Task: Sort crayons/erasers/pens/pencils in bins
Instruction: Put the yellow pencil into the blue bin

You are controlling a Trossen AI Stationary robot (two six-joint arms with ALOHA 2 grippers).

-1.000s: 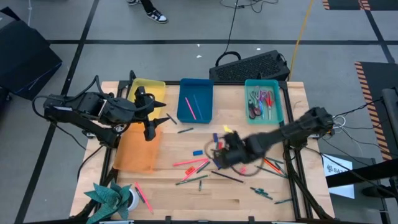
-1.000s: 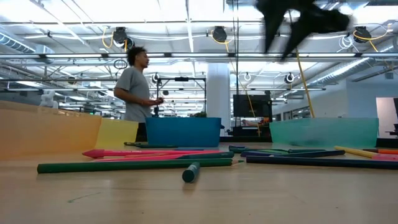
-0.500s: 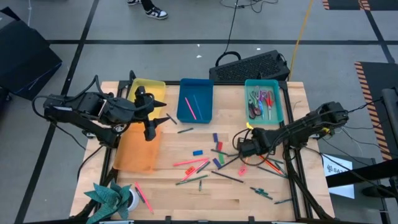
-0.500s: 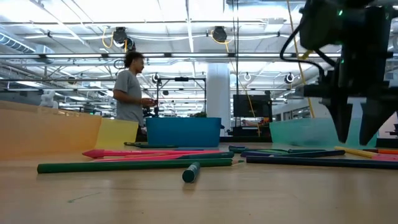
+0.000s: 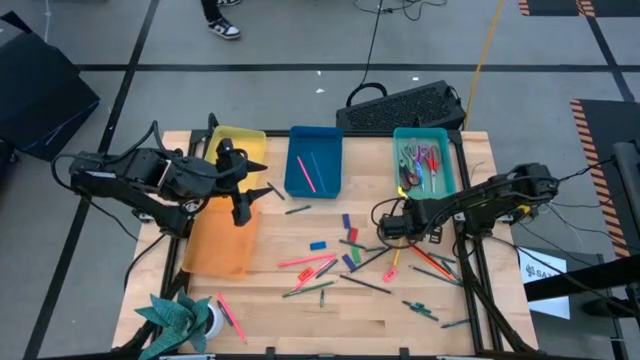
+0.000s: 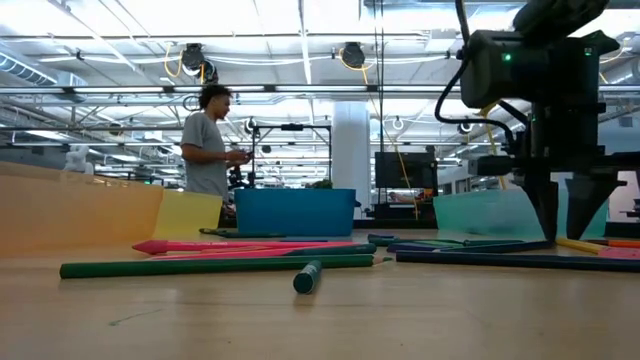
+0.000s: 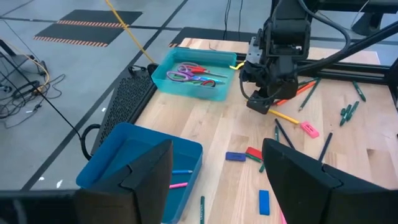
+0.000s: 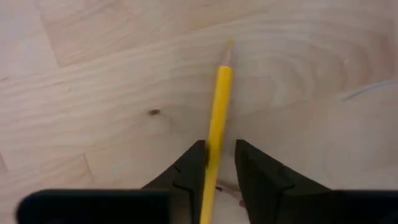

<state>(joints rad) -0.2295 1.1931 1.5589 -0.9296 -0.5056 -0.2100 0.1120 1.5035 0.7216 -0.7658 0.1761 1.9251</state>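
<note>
One yellow pencil (image 8: 216, 106) lies between the right hand's (image 8: 215, 163) fingers.

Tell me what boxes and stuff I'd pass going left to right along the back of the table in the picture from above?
Yellow bin → blue bin → black case → teal bin.

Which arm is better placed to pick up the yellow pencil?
Right. The right gripper is down at the table with the yellow pencil between its fingers, while the left gripper hangs open over the orange bin.
</note>
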